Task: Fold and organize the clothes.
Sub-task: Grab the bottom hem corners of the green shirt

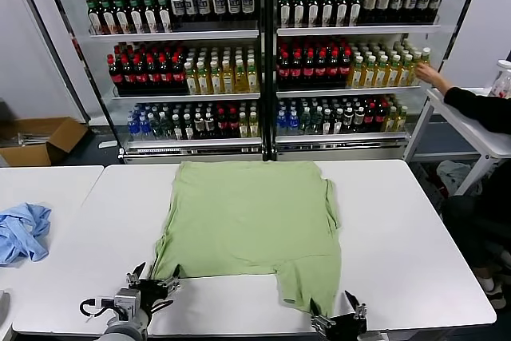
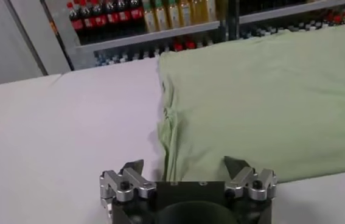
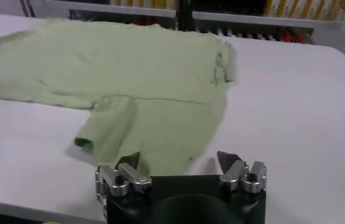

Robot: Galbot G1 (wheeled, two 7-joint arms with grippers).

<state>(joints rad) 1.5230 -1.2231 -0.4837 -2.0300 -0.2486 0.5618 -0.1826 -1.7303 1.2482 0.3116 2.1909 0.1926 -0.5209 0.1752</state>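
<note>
Green shirt [image 1: 249,217] flat, long axis toward shelves; both claws — left [image 1: 152,285], right [image 1: 338,319] — open

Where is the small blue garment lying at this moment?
In the head view, the blue garment lies crumpled at the far left, on the side table beside the main table, well apart from the green shirt.
</note>
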